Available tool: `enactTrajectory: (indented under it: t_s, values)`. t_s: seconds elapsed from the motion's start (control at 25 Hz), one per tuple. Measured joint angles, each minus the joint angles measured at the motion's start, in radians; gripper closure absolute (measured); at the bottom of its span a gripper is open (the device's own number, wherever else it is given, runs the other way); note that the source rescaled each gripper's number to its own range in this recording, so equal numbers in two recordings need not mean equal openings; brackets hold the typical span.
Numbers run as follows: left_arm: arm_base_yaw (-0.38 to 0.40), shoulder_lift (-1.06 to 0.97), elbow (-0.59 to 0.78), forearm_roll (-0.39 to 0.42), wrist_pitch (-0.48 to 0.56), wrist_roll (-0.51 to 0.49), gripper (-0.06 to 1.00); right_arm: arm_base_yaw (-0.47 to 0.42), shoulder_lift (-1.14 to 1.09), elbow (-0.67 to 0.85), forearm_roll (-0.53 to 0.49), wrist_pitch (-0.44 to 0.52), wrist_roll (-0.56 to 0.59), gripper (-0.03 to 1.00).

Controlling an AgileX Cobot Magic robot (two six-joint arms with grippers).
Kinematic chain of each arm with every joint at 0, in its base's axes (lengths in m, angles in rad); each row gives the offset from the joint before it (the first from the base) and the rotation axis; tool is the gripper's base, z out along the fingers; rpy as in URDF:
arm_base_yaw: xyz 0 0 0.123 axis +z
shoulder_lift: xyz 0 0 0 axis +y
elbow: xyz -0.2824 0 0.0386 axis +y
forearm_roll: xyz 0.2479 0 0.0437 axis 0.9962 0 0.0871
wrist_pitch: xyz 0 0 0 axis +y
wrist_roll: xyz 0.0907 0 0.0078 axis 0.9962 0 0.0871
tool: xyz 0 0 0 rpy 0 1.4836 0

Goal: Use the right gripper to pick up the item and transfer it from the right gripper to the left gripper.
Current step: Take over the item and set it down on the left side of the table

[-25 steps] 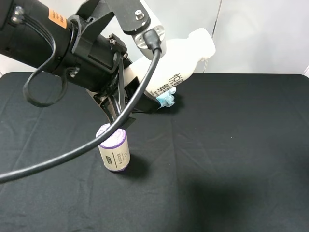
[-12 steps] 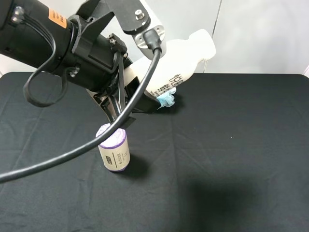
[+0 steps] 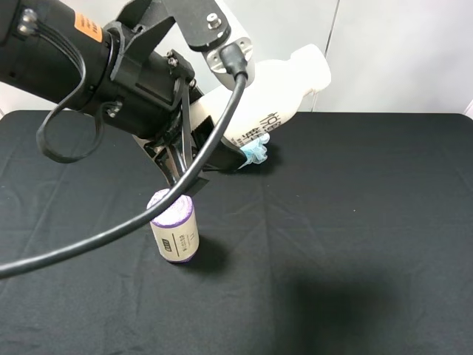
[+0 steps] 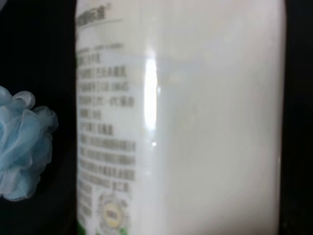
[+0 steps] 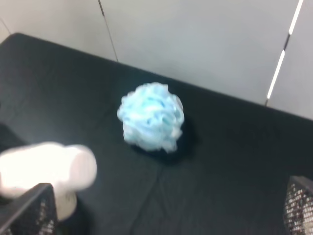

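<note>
As bottle (image 3: pixel 279 90) tilts aloft | base inside left pincer (image 3: pixel 214 140) | right pincer (image 5: pixel 161 205) spread

Probably a robotics lab or test cell, though little of the room shows: black cloth-covered table (image 3: pixel 369 222), plain pale wall panels (image 3: pixel 399 52) with vertical seams behind it, bulky black robot arm (image 3: pixel 59 52) trailing thick cable (image 3: pixel 111 235) above the tabletop.

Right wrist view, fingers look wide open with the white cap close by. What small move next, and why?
Probably back the right gripper away from the bottle. Its fingers stand wide apart, gripping nothing, while the bottle hangs aloft at the left gripper, filling that wrist view, so the handover looks done.
</note>
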Motion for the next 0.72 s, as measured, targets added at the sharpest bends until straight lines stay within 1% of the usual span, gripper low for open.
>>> enactTrajectory:
  t_s: [0.32,0.72]
  values:
    - [0.000,0.000,0.000,0.000,-0.035,0.001,0.91,0.000,-0.319,0.362,-0.059,0.003,0.000,-0.02]
    - [0.000,0.000,0.000,0.000,-0.047,0.001,0.91,0.000,-0.596,0.712,-0.071,0.003,0.000,-0.02]
